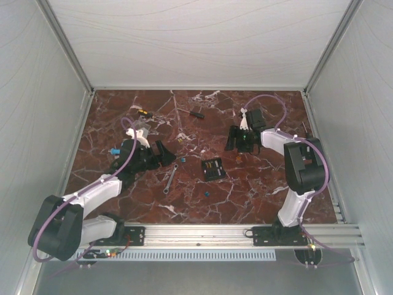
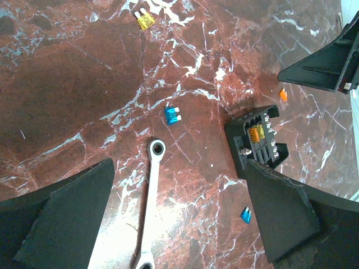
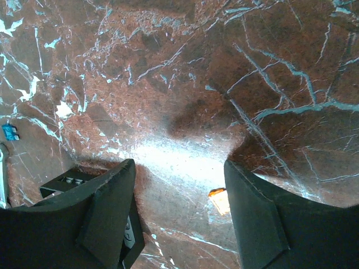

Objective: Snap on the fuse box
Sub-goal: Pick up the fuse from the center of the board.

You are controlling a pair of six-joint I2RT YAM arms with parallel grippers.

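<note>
The fuse box (image 1: 213, 168) lay flat on the red marbled surface (image 1: 258, 203) near its middle, between the two arms and touched by neither. Its open top faced up, and an orange-yellow fuse showed inside in the left wrist view. No cover sat on it.

The left fingers (image 2: 61, 224) stood wide apart with nothing between them but bare surface and the silver wrench (image 2: 148, 207), which lay flat below them. The box rested just beside the right-hand finger in that view, outside the gap. A blue fuse (image 2: 173, 116) lay near the wrench's ring end, a smaller blue fuse (image 2: 245, 214) close to the box, a yellow fuse (image 2: 146, 21) well beyond, and an orange fuse (image 2: 283, 95) past the box.

The right fingers (image 3: 106, 218) hovered farther back on the surface than the box and a little to its right. They were apart and clamped on nothing. The orange fuse lay on the surface in the gap between them, close to one finger. A corner of the black box showed behind the other finger.
</note>
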